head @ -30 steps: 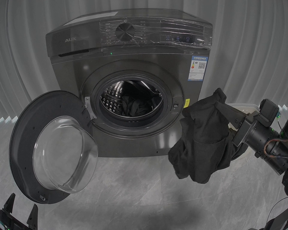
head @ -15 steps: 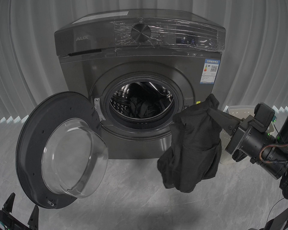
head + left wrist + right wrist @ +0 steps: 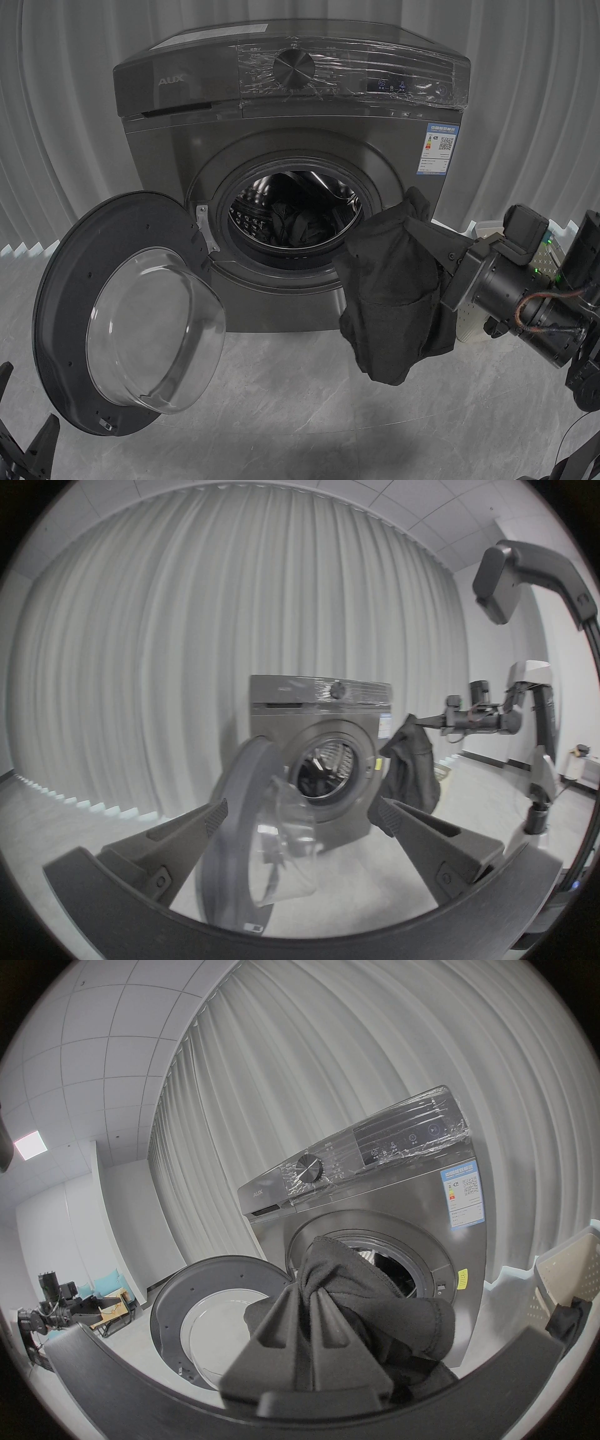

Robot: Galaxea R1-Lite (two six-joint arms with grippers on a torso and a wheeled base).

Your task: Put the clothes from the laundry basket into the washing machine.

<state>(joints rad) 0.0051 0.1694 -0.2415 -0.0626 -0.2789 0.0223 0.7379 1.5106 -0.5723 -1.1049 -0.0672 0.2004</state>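
**Black garment clamped in right gripper, level with the washer's opening**

Black fingers of the right gripper (image 3: 420, 219) (image 3: 310, 1297) are pressed together on a bunched top fold of the garment (image 3: 394, 294) (image 3: 375, 1316). The rest of it hangs slack below them, clear of the floor (image 3: 300, 400). Just ahead of the fingertips is the washer (image 3: 187, 144) (image 3: 400, 1210). The garment's upper edge is at the rim of the round opening, on the side away from the hinge. Inside the drum (image 3: 250, 212), dark clothes (image 3: 297, 225) already lie in a heap. Beyond the opening the door (image 3: 75, 250) (image 3: 219, 1272) stands swung wide, its clear bowl facing out. Behind the gripper's wrist sits the pale basket (image 3: 475, 326) (image 3: 565, 1269), a dark cloth (image 3: 567, 1321) draped over its rim.

The left gripper (image 3: 299, 808) is held low, well apart from the right one and on the door's side, its fingers spread wide with nothing between them. A grey pleated curtain (image 3: 531, 112) hangs behind the washer.
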